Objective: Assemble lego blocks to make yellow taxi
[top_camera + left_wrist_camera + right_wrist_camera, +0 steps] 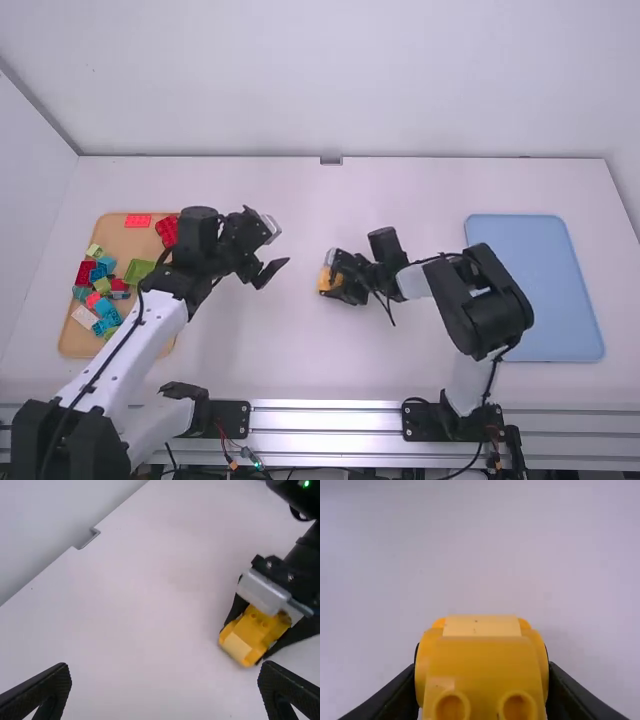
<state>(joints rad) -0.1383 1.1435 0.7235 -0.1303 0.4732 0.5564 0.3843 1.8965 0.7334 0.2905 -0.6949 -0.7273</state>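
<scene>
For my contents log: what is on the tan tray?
Red, blue and green blocks lie on the tray; the left arm covers part of it, so anything under there cannot be seen.

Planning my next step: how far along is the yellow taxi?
Apparently done: the yellow car body, its pieces joined. In hand: the right end effector grips that body; the left end effector is open and empty. Left, probably: releasing the gripped body. Whether it needs any loose blocks from the tan tray, I cannot tell.
</scene>
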